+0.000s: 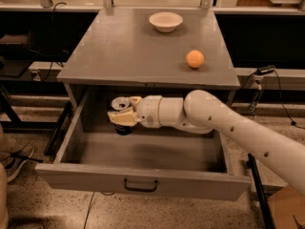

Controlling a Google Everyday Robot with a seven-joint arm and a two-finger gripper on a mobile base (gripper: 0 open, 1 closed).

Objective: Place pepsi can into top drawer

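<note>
One tool [123, 117] grips one dark blue pepsi can [125, 129] inside one open grey top drawer [143, 181]; one orange ball [195, 59] and one white bowl [165, 21] sit on the table [124, 46].

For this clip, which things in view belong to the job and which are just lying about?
Part of the job:
- pepsi can, held in the gripper
- top drawer, pulled open, with the gripper above its floor

Just lying about:
- orange ball on the cabinet top
- white bowl at its back
</note>
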